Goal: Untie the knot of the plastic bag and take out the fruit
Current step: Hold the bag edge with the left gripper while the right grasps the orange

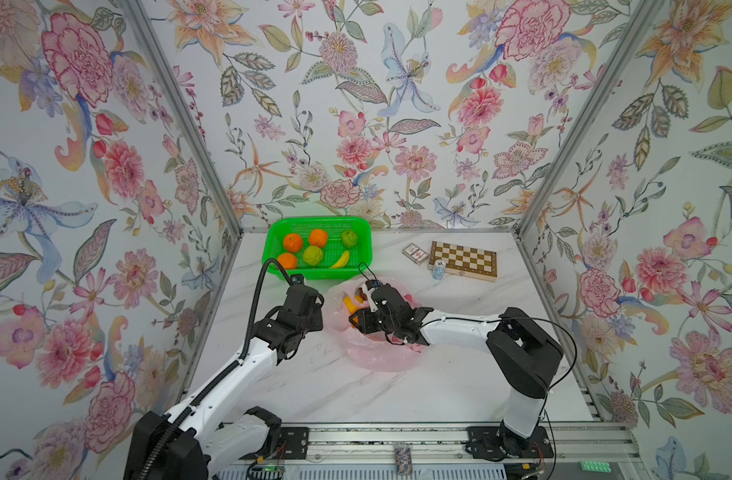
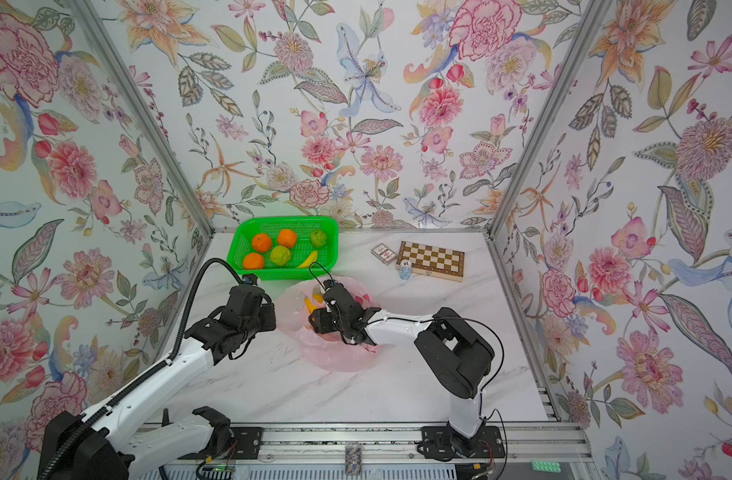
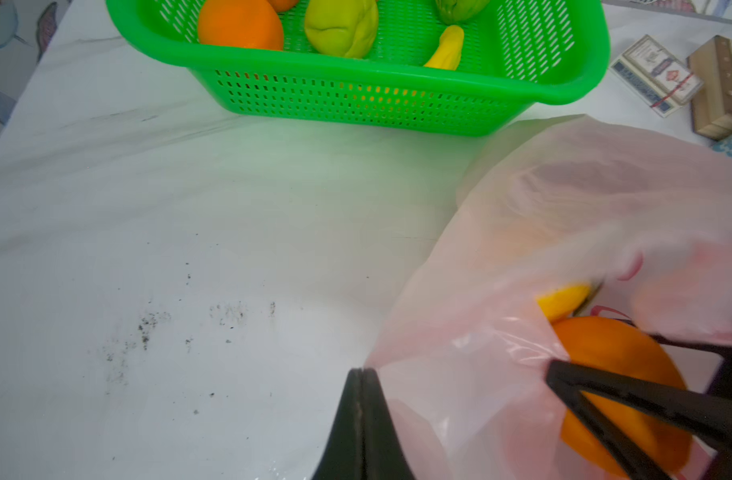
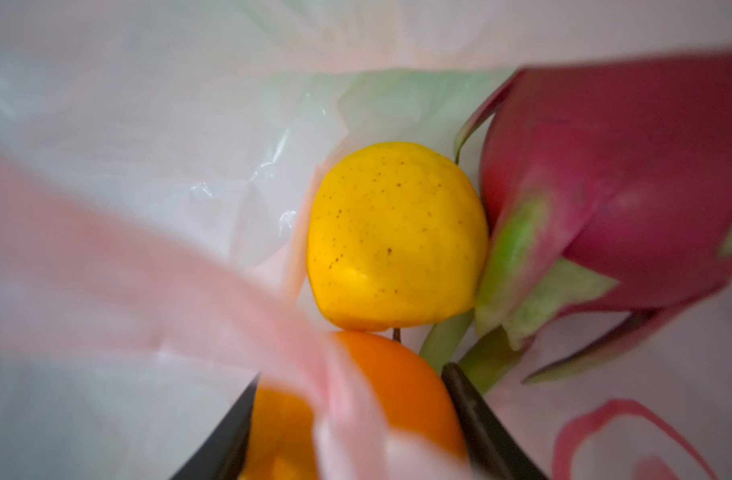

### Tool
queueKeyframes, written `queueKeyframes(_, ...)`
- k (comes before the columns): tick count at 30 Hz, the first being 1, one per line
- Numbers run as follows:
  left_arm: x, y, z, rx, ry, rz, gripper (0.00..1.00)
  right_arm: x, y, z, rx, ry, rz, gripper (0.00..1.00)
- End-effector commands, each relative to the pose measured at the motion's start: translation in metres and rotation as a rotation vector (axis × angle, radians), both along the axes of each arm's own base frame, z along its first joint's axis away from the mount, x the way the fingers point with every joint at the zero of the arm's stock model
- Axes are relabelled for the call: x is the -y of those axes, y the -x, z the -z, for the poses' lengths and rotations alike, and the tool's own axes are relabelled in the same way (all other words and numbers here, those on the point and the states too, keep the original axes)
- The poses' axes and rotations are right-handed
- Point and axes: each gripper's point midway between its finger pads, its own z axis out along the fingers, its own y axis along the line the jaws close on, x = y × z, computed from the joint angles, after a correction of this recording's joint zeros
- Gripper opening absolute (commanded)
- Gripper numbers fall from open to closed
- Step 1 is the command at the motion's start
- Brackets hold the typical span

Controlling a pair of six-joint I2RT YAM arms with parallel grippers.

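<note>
One orange (image 4: 397,395) clasped in right gripper (image 4: 352,380), left gripper (image 3: 361,372) pinching plastic bag (image 3: 564,208)

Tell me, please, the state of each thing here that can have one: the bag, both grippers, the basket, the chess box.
plastic bag: untied, mouth open, not yet emptied.
left gripper: shut on the bag's rim.
right gripper: inside the bag, closed on the orange.
green basket: upright, partly filled.
chess box: closed, lying flat.
</note>
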Motion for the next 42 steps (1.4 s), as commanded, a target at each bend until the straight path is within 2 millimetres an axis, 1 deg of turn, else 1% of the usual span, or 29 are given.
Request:
queueKeyframes(1, -0.035, 0.009, 0.007, -0.023, -0.112, -0.057, 0.00, 0.008, -0.006, -0.010, -0.010, -0.087, 0.050, 0.53)
queueKeyframes(6, -0.046, 0.011, 0.010, -0.029, -0.113, -0.077, 0.00, 0.029, -0.007, 0.002, -0.050, -0.079, 0.102, 0.58)
queueKeyframes(10, -0.050, 0.013, 0.014, -0.037, -0.114, -0.087, 0.00, 0.039, -0.005, 0.009, -0.071, -0.094, 0.126, 0.60)
queueKeyframes(13, -0.047, 0.012, 0.015, -0.037, -0.096, -0.089, 0.00, 0.045, -0.005, 0.013, -0.083, -0.093, 0.138, 0.66)
queueKeyframes(14, -0.042, 0.011, 0.014, -0.036, -0.072, -0.076, 0.02, 0.047, -0.003, 0.018, -0.084, -0.078, 0.132, 0.67)
queueKeyframes(15, -0.034, 0.009, 0.013, -0.032, -0.032, -0.046, 0.09, 0.046, -0.002, 0.021, -0.084, -0.065, 0.123, 0.66)
queueKeyframes(16, -0.023, 0.007, 0.011, -0.024, 0.014, -0.007, 0.19, 0.044, 0.000, 0.023, -0.084, -0.054, 0.113, 0.65)
queueKeyframes(17, -0.010, 0.006, 0.004, -0.005, 0.082, 0.037, 0.32, 0.043, 0.002, 0.029, -0.081, -0.035, 0.095, 0.64)
queueKeyframes(18, 0.001, 0.004, -0.006, 0.020, 0.141, 0.067, 0.43, 0.041, 0.005, 0.034, -0.078, -0.015, 0.083, 0.62)
queueKeyframes(19, 0.007, 0.004, -0.016, 0.048, 0.181, 0.084, 0.49, 0.039, 0.007, 0.036, -0.075, -0.001, 0.075, 0.61)
queueKeyframes(20, 0.011, 0.003, -0.030, 0.086, 0.219, 0.091, 0.53, 0.038, 0.009, 0.040, -0.076, 0.012, 0.068, 0.61)
queueKeyframes(22, 0.020, 0.004, -0.054, 0.157, 0.290, 0.109, 0.54, 0.037, 0.010, 0.044, -0.080, 0.024, 0.066, 0.59)
queueKeyframes(24, 0.031, 0.010, -0.073, 0.203, 0.348, 0.142, 0.54, 0.036, 0.009, 0.044, -0.077, 0.024, 0.068, 0.56)
queueKeyframes(26, 0.045, 0.015, -0.083, 0.218, 0.381, 0.178, 0.53, 0.037, 0.008, 0.042, -0.069, 0.022, 0.074, 0.52)
queueKeyframes(28, 0.063, 0.022, -0.087, 0.213, 0.400, 0.235, 0.52, 0.037, 0.007, 0.039, -0.056, 0.020, 0.075, 0.49)
queueKeyframes(30, 0.086, 0.028, -0.083, 0.189, 0.412, 0.313, 0.51, 0.037, 0.004, 0.036, -0.049, 0.015, 0.076, 0.48)
queueKeyframes(31, 0.096, 0.031, -0.078, 0.166, 0.414, 0.343, 0.51, 0.036, 0.004, 0.035, -0.046, 0.013, 0.073, 0.48)
queueKeyframes(34, 0.125, 0.039, -0.054, 0.078, 0.404, 0.428, 0.50, 0.036, 0.003, 0.035, -0.047, 0.019, 0.074, 0.49)
queueKeyframes(35, 0.134, 0.044, -0.042, 0.036, 0.395, 0.453, 0.48, 0.036, 0.003, 0.036, -0.050, 0.023, 0.074, 0.50)
queueKeyframes(38, 0.149, 0.064, -0.005, -0.100, 0.361, 0.495, 0.38, 0.037, 0.005, 0.037, -0.057, 0.028, 0.075, 0.56)
queueKeyframes(40, 0.159, 0.082, 0.016, -0.167, 0.343, 0.536, 0.35, 0.038, 0.006, 0.037, -0.061, 0.032, 0.075, 0.59)
queueKeyframes(42, 0.162, 0.100, 0.039, -0.227, 0.325, 0.541, 0.33, 0.039, 0.007, 0.035, -0.061, 0.034, 0.071, 0.63)
